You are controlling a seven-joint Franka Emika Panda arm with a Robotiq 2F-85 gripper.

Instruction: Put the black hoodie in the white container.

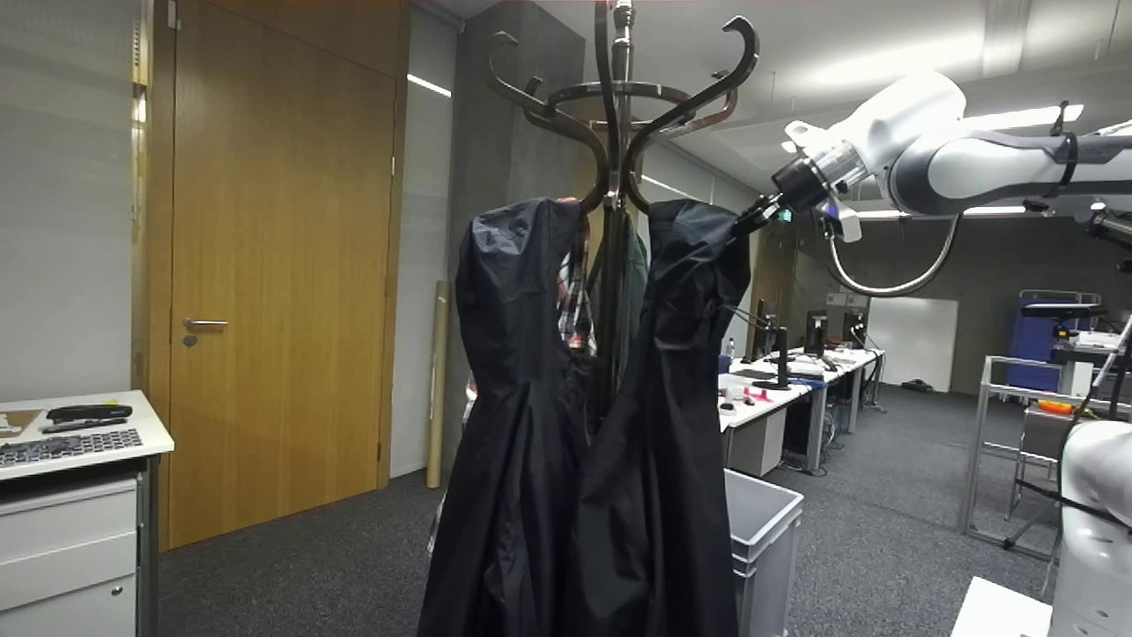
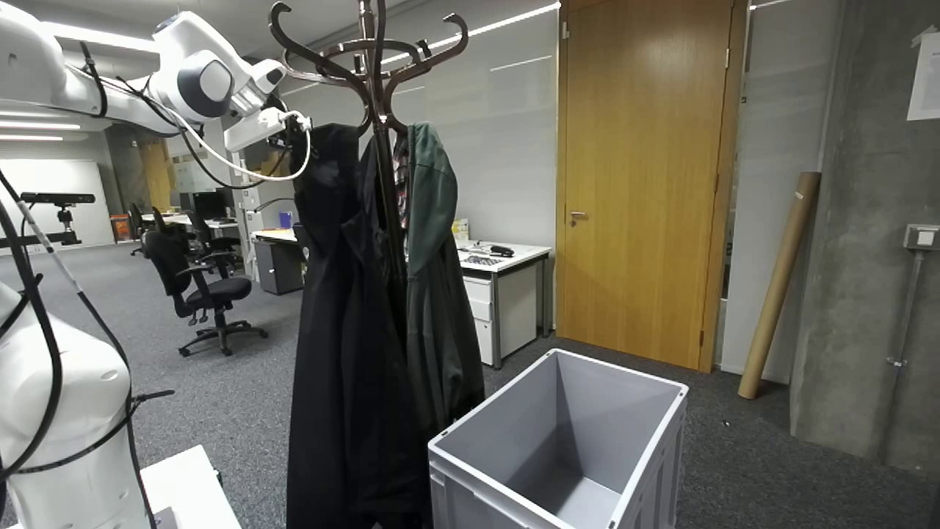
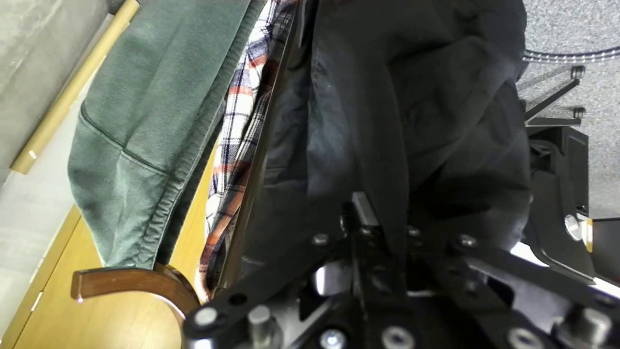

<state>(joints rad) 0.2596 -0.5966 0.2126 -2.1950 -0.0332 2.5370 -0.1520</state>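
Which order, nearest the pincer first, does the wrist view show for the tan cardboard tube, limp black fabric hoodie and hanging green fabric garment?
1. Black hoodie, at the pincer.
2. Green garment, picture left.
3. Cardboard tube, far left, in the background.

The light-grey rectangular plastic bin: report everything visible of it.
The light-grey rectangular plastic-looking bin stands upright and open-topped, with smooth inner walls, a paler flat rim, small dark marks at the rim's corners and vertical ribs outside. Nothing shows inside. It stands beside the limp black fabric hoodie, which hides part of it in an exterior view; whether they touch, I cannot tell. Its base is not fully in view.
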